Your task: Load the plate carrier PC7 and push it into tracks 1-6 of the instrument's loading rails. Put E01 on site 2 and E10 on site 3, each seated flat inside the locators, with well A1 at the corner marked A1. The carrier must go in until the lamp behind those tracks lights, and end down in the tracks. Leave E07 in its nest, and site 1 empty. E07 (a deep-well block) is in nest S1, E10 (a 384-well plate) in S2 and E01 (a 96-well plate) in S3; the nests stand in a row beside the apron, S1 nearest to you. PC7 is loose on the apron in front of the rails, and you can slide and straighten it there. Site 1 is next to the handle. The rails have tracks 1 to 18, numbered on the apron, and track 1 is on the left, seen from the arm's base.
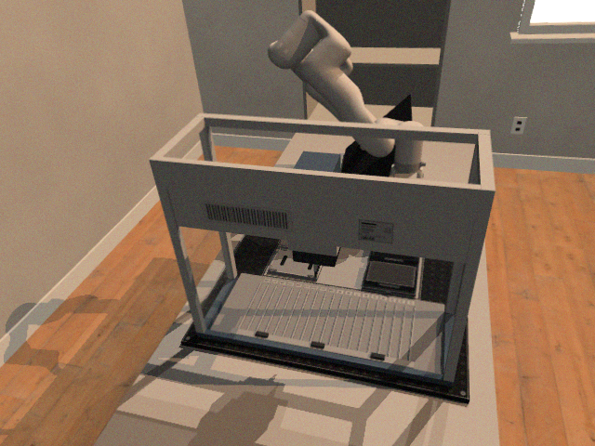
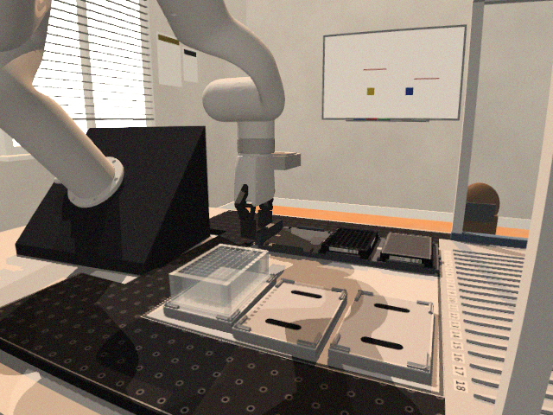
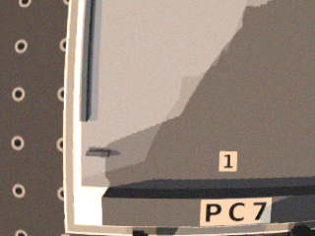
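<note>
The carrier PC7 (image 2: 352,243) lies on the apron in front of the far, low-numbered tracks, outside the rails (image 2: 486,285). Site 1 (image 3: 227,161) next to the handle (image 3: 212,189) is bare. The dark 96-well plate E01 (image 2: 350,239) sits on site 2 and the 384-well plate E10 (image 2: 409,246) on site 3, and both look flat. Their A1 corners are too small to tell. The clear deep-well block E07 (image 2: 220,278) stands in nest S1. My gripper (image 2: 255,225) is open, pointing down, low at the carrier's handle end, with nothing between the fingers.
Nests S2 (image 2: 292,312) and S3 (image 2: 386,335) are bare. A black wedge-shaped base (image 2: 129,196) stands left of the apron. The instrument frame's post (image 2: 464,120) and housing (image 1: 326,202) stand over the rails. Small dark lamps (image 1: 317,344) sit behind the tracks.
</note>
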Tool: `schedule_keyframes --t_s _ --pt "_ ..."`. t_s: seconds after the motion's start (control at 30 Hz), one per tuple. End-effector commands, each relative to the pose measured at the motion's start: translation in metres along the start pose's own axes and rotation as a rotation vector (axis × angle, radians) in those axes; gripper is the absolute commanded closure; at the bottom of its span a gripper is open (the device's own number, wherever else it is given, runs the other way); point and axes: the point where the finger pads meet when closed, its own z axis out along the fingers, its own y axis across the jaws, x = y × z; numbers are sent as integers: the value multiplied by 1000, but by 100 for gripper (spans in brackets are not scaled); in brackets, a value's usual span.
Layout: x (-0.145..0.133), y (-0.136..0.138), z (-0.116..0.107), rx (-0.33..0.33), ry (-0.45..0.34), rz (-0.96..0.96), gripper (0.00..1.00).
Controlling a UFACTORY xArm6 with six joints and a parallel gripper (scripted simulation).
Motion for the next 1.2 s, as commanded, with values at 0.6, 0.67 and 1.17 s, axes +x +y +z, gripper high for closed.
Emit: schedule_keyframes --t_s 0.6,0.67,1.17 --pt "11 -1 0 2 3 1 18" --pt "13 -1 0 2 3 1 18" --pt "26 -1 0 2 3 1 18"
